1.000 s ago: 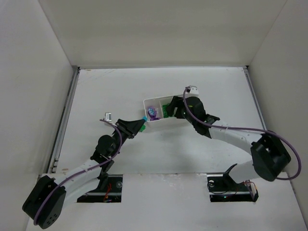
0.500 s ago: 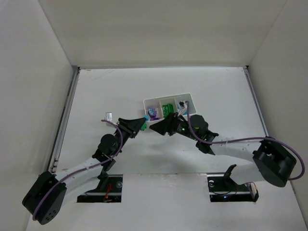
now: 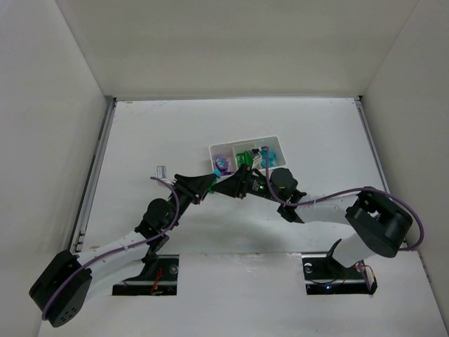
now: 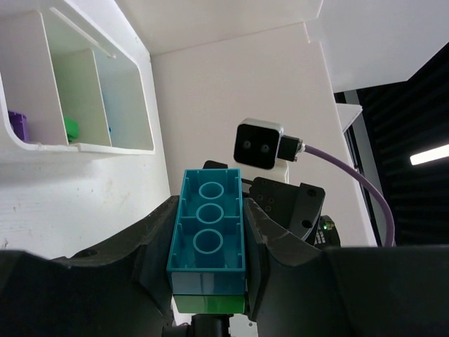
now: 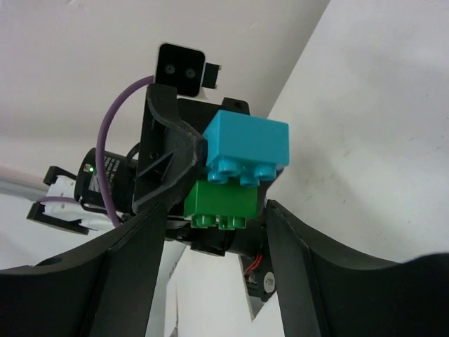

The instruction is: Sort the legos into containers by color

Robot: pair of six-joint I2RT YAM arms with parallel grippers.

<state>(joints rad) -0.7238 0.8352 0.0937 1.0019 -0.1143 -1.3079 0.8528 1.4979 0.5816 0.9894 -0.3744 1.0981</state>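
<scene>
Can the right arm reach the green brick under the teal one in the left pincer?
Probably yes: the right pincer is open and faces the green brick, which the left pincer holds out with nothing between.

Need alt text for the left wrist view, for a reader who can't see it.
The left gripper clamps a teal brick stacked on a green brick. A white tray at upper left shows a purple brick in one compartment; the other arm's wrist camera faces back from beyond the bricks.

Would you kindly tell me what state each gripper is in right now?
Left gripper: closed on teal plastic brick stacked on green plastic brick.
Right gripper: open, holding nothing.
</scene>
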